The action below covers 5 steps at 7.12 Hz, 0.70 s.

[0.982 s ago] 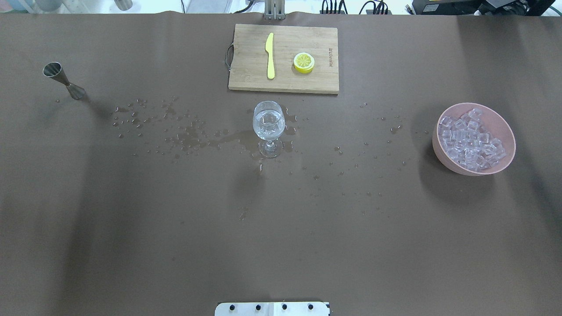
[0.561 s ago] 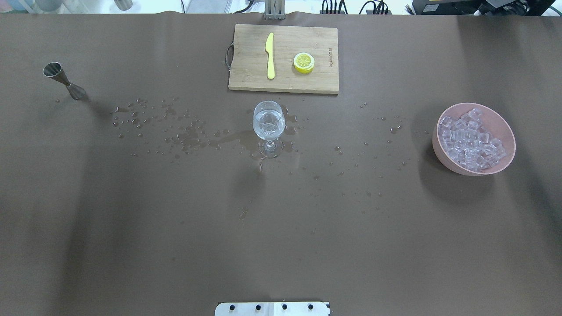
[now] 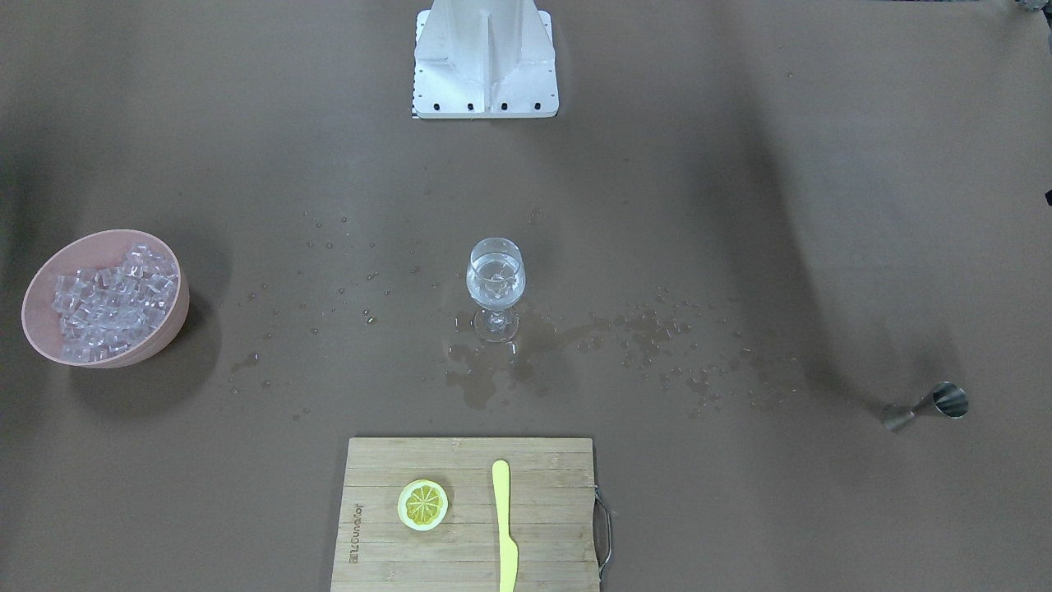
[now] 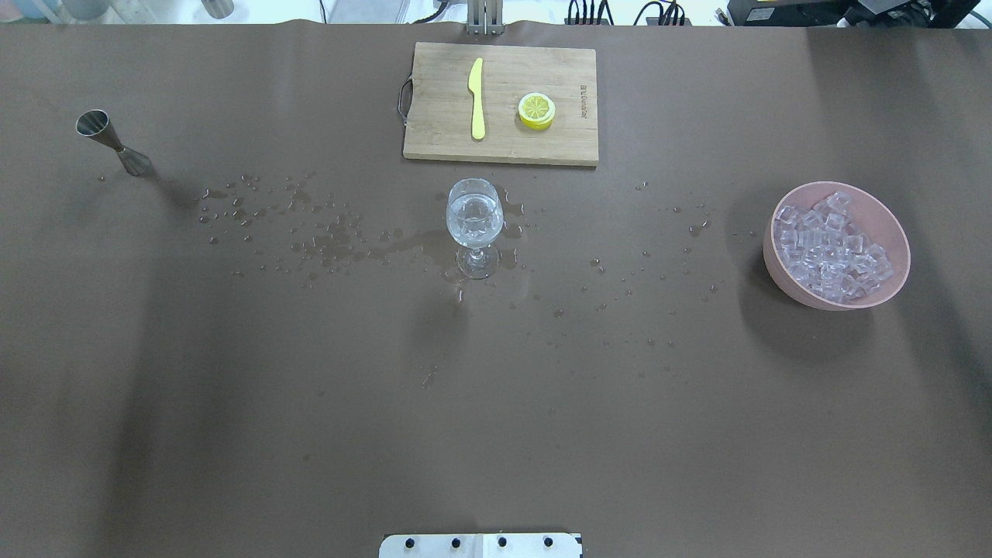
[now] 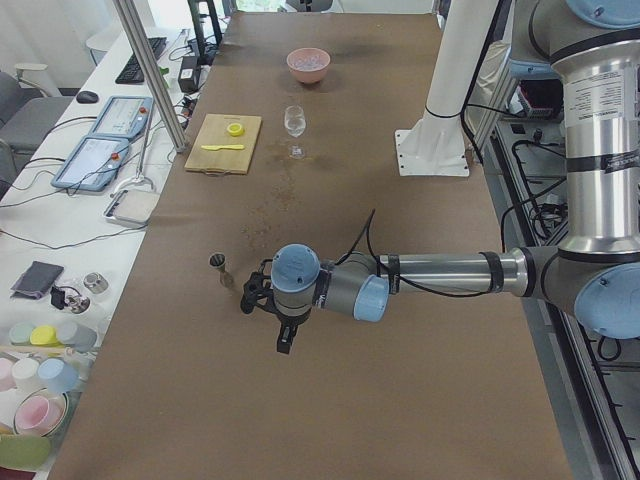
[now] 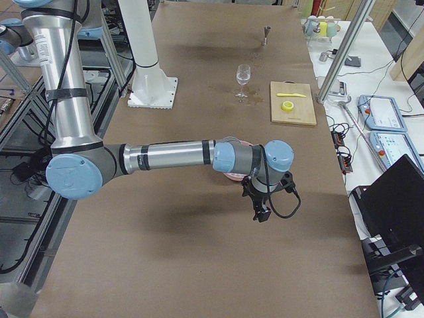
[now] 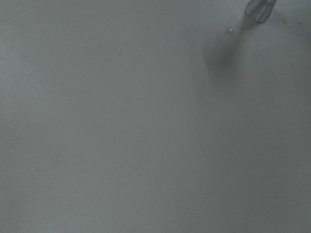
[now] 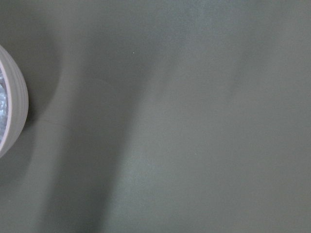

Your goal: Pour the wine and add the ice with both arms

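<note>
A clear wine glass holding clear liquid stands mid-table, also in the front view. The ice is heaped in a pink bowl at the right. A steel jigger stands at the far left. My left gripper shows only in the exterior left view, hanging over bare table near the jigger. My right gripper shows only in the exterior right view, just off the bowl's near side. I cannot tell whether either is open or shut.
A wooden cutting board at the back carries a yellow knife and a lemon slice. Droplets and puddles spread around the glass. The white stand base sits at the robot's edge.
</note>
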{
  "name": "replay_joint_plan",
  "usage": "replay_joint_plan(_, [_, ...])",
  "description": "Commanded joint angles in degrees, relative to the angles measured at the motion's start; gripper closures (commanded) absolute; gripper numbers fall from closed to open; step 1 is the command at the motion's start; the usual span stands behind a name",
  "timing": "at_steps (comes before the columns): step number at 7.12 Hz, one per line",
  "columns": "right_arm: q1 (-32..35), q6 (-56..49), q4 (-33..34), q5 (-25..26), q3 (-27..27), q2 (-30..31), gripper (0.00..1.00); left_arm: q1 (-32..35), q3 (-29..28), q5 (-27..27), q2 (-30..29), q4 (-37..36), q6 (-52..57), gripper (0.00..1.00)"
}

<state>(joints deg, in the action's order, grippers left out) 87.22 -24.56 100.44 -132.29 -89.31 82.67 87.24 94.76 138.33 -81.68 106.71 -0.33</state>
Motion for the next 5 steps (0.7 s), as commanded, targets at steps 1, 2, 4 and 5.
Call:
replay_joint_plan(1, [0.2, -0.1, -3.2, 0.6, -0.3, 1.5, 0.0, 1.5, 0.2, -0.8, 0.7, 0.1, -0.1, 0.02])
replay_joint_plan(2, [0.6, 0.3, -6.1, 1.2, -0.5, 3.2, 0.0, 2.4, 1.4, -0.9, 0.7, 0.0, -0.2, 0.02])
replay_joint_plan(4, [0.6, 0.6, -6.4, 0.3, -0.8, 3.5, 0.0, 2.5, 1.7, -1.0, 0.6, 0.1, -0.1, 0.02])
replay_joint_plan(5, [0.6, 0.7, -6.4, -0.3, -0.7, 3.5, 0.0, 2.4, 2.4, -1.7, 0.4, -0.4, -0.2, 0.02])
